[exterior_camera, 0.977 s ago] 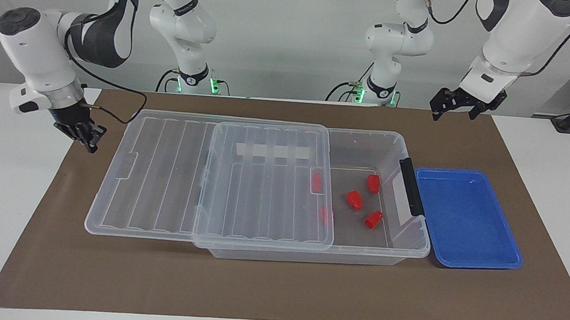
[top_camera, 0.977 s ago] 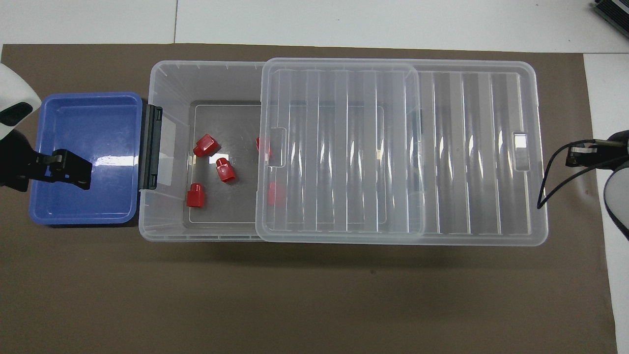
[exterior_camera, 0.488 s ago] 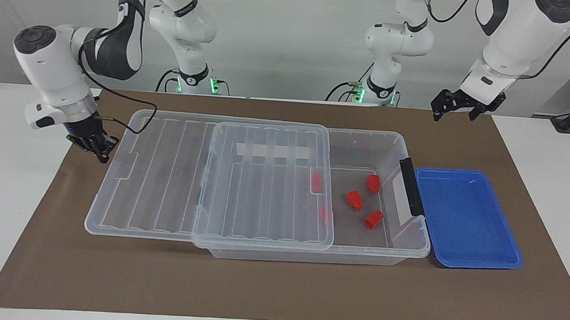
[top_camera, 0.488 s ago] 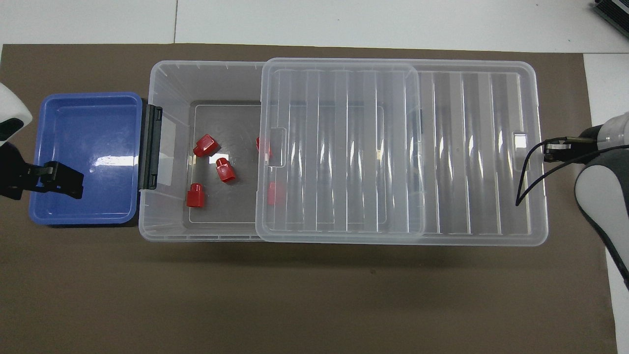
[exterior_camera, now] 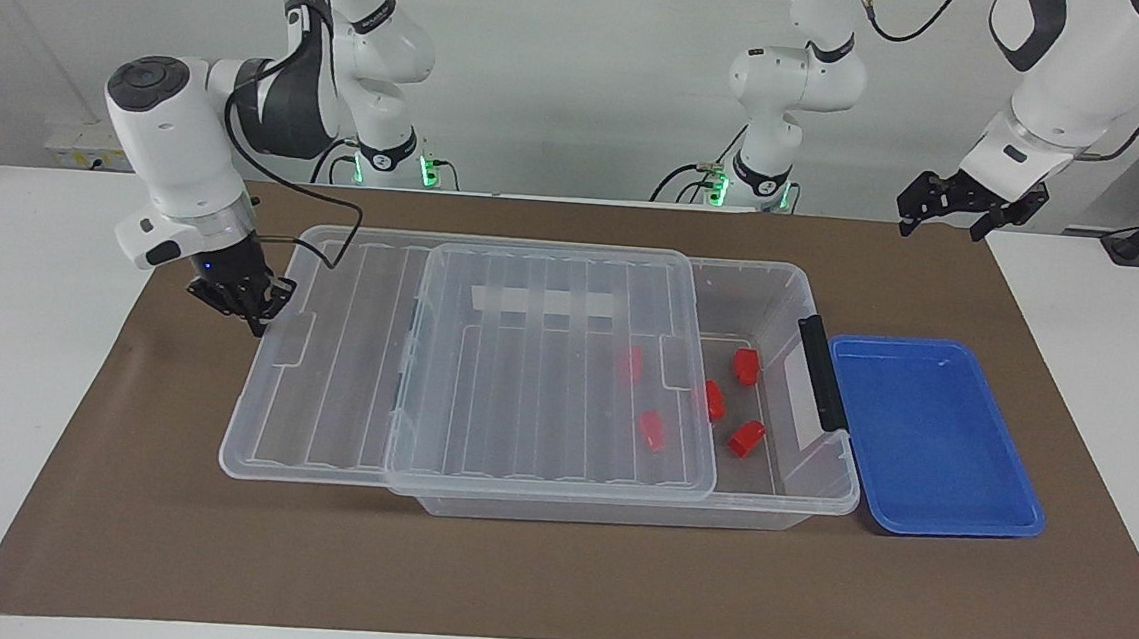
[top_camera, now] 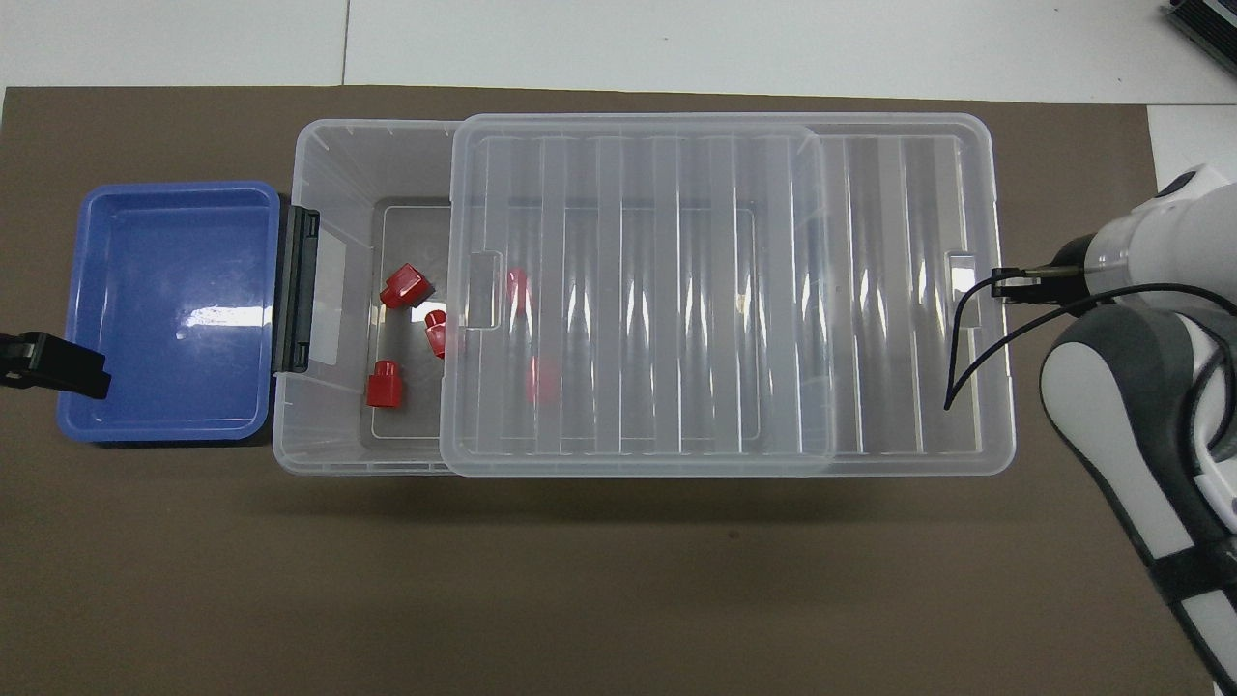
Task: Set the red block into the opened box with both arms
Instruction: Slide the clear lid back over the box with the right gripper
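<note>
Brown mat (exterior_camera: 551,579) covers the table (exterior_camera: 15,371). No legible writing on anything in view.

Box (exterior_camera: 824,483): clear bin, long axis running from one arm's end of the table to the other, dark handle (exterior_camera: 821,372) at the left arm's end. Lid (exterior_camera: 485,374): ribbed, clear, lies flat on the box rim, offset toward the right arm's end so that it overhangs that end; a strip of the box by the handle stands uncovered.

Blue tray (exterior_camera: 932,440): just beside the box at the handle end, long axis across the box's.

Red blocks, five, all lying on the box floor:
- three in the uncovered strip: one (top_camera: 405,285) farthest from the robots, one (top_camera: 384,384) nearest the robots, one (top_camera: 436,333) between them and half under the lid edge;
- two more, (top_camera: 518,287) and (top_camera: 541,380), seen through the lid.
Their pointing I cannot tell.

Right arm: forearm angled down toward the table at the lid's overhanging end. Right gripper (exterior_camera: 251,309) is at the lid's end edge, by the notch there, fingertips together, nothing between them. Contact with the lid looks likely but I cannot tell for sure.

Left arm: raised over the mat at its own end, wrist angled down. Left gripper (exterior_camera: 970,209) hangs in the air with jaws spread wide, holding nothing.
</note>
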`<state>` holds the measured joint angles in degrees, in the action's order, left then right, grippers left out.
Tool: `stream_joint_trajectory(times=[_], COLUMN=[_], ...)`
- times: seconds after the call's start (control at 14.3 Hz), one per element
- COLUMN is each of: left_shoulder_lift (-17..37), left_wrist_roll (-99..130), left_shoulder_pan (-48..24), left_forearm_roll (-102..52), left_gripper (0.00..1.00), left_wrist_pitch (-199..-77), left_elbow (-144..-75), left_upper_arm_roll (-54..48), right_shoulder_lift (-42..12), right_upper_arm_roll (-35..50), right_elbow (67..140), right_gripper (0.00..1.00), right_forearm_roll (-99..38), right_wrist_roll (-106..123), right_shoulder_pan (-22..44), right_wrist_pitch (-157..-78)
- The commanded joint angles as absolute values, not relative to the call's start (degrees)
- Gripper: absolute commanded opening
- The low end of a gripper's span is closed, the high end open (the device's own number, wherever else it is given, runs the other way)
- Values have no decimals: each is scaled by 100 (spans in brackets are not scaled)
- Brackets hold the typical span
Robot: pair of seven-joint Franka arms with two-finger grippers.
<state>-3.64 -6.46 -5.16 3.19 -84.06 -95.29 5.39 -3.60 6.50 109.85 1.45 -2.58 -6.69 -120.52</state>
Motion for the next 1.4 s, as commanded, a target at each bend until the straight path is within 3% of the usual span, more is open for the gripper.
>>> stream_joint_trajectory(times=[0.0, 0.21, 0.56, 0.77, 1.33], left_shoulder_lift=[-536, -563, -615, -790, -747], left_wrist_roll=[-764, -747, -782, -774, -729], left_shoulder_pan=[-440, -326, -132, -141, -158], left_forearm_roll=[413, 422, 422, 422, 422], left_gripper=[100, 100, 100, 100, 100], left_wrist_pitch=[-8622, -8561, -8631, -9025, -9000], left_elbow=[-9756, -9370, -9448, -9877, -9809], left_upper_arm_roll=[519, 527, 519, 510, 519], right_shoulder_lift=[-378, -387, -369, -369, -369], right_upper_arm_roll=[659, 659, 668, 668, 738], right_elbow=[11013, 11021, 11030, 11030, 11013], right_gripper=[0, 0, 0, 0, 0], right_forearm_roll=[18, 18, 18, 18, 9], right_wrist_roll=[-456, -527, -527, -527, -536], right_shoulder_pan=[-440, -177, 228, 404, 475], right_wrist_pitch=[-12173, -12164, -12129, -12129, -12182])
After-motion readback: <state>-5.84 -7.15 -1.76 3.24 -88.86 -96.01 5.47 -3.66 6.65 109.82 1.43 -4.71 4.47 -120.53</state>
